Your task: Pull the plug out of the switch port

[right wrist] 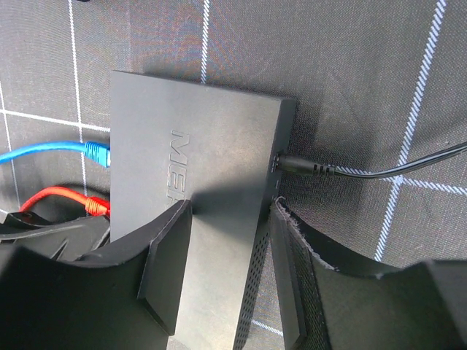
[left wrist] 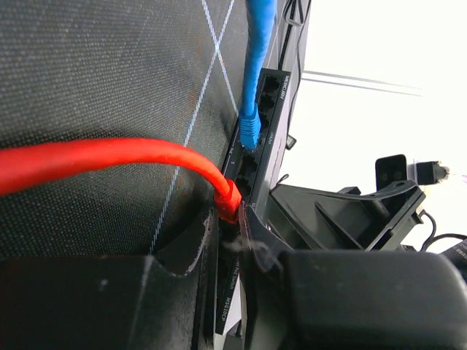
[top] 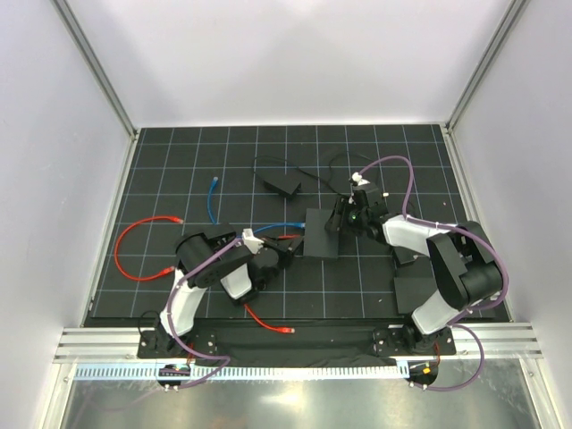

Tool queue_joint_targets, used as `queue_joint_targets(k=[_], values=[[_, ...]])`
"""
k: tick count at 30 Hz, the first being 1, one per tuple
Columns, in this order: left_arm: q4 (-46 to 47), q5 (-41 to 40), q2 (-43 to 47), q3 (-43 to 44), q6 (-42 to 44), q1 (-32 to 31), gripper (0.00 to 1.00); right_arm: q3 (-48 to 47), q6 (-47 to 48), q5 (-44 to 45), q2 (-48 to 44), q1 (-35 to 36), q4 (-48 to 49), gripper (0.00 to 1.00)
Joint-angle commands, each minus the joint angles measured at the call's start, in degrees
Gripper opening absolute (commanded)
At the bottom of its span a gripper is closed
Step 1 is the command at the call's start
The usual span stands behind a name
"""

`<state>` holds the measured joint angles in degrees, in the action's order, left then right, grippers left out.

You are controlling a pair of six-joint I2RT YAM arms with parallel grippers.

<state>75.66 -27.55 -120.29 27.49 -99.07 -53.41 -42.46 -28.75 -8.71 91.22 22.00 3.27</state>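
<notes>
The switch [top: 322, 234] lies flat on the black gridded mat, its row of sockets [left wrist: 271, 109] facing left. A red plug [left wrist: 228, 198] sits in one socket and a blue plug [left wrist: 250, 131] in another. My left gripper [left wrist: 230, 215] reaches in from the left, and its fingertips press both sides of the red plug. My right gripper [right wrist: 232, 211] hangs over the switch [right wrist: 197, 131] with its jaws apart. One finger [right wrist: 168, 270] rests on the top face. The other finger [right wrist: 292, 277] runs along the perforated side.
A thin black power cord [right wrist: 365, 173] plugs into the switch's right side. A small black power brick [top: 281, 184] lies behind the switch. A loose blue cable [top: 213, 198] lies at the left and a red cable [top: 268, 323] near the front. Flat black plates [top: 416, 290] sit by the right arm.
</notes>
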Motion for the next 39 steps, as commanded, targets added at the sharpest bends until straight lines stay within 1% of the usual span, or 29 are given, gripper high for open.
queue_joint_targets(k=[1, 2, 4, 5, 6, 8, 9, 10, 11, 12, 15, 16, 19, 23, 24, 27, 29, 33, 39], values=[[-3.1, -1.7, -1.3, 0.7, 2.1, -0.1, 0.0, 0.0, 1.4, -1.8, -2.7, 0.8, 1.3, 0.52], [-3.0, -1.6, -1.3, 0.9, 2.6, -0.2, 0.0, -0.7, 1.8, 0.9, -3.3, 1.7, 0.5, 0.52], [-3.0, -1.6, -1.5, 1.1, 3.5, -0.2, 0.0, -2.3, 4.0, 5.4, -4.2, 3.3, -4.6, 0.52], [-3.1, -1.5, -1.6, 1.1, 3.7, -0.2, 0.0, -3.2, 4.2, 7.5, -4.9, 4.2, -6.3, 0.55], [-2.9, -1.6, -1.7, 1.0, 4.2, -0.1, 0.0, -5.5, 5.0, 10.9, -5.2, 5.3, -10.1, 0.55], [-2.5, -1.7, -1.9, 1.0, 4.8, -0.1, 0.0, -8.2, 5.8, 14.1, -5.9, 6.9, -14.2, 0.56], [-2.4, -1.8, -2.0, 1.1, 5.1, -0.1, 0.0, -11.0, 6.2, 16.9, -6.3, 8.3, -16.3, 0.56], [-2.2, -2.0, -2.0, 1.1, 5.9, -0.2, 0.0, -12.3, 7.0, 18.7, -6.2, 9.0, -20.3, 0.57], [-1.9, -2.2, -1.9, 1.0, 6.3, -0.1, 0.0, -15.3, 7.3, 19.7, -6.0, 9.6, -22.3, 0.57], [-1.9, -2.4, -1.9, 1.1, 7.0, -0.1, 0.0, -17.0, 7.6, 21.1, -4.8, 10.6, -27.1, 0.57], [-1.8, -2.7, -1.7, 1.3, 8.1, -0.1, 0.0, -22.2, 7.4, 22.1, -3.2, 12.1, -32.6, 0.6], [-1.7, -2.7, -1.8, 1.4, 8.2, -0.1, 0.0, -23.3, 7.2, 21.9, -1.9, 13.1, -33.7, 0.61], [-1.0, -2.7, -2.3, 1.6, 8.2, -0.2, 0.0, -27.2, 6.0, 21.8, 1.9, 14.3, -36.2, 0.61], [0.0, -2.8, -2.6, 1.3, 8.3, -0.2, 0.0, -31.0, 4.4, 21.3, 5.4, 16.4, -36.1, 0.57], [0.2, -3.0, -2.7, 1.1, 8.3, -0.1, 0.0, -31.6, 4.2, 21.3, 6.2, 16.8, -36.1, 0.54], [0.7, -3.7, -2.8, 0.7, 8.8, -0.1, 0.0, -35.3, 4.0, 23.9, 10.2, 18.7, -39.1, 0.5], [0.8, -3.8, -2.8, 0.8, 9.2, -0.2, 0.0, -38.0, 3.9, 28.1, 12.7, 20.7, -41.6, 0.5], [1.2, -4.0, -3.3, 0.8, 8.8, -0.2, 0.0, -40.4, 3.6, 33.2, 15.2, 22.8, -44.2, 0.5], [2.6, -4.0, -4.3, 0.9, 8.5, -0.2, 0.0, -43.0, 3.4, 34.7, 18.8, 24.2, -46.2, 0.51]])
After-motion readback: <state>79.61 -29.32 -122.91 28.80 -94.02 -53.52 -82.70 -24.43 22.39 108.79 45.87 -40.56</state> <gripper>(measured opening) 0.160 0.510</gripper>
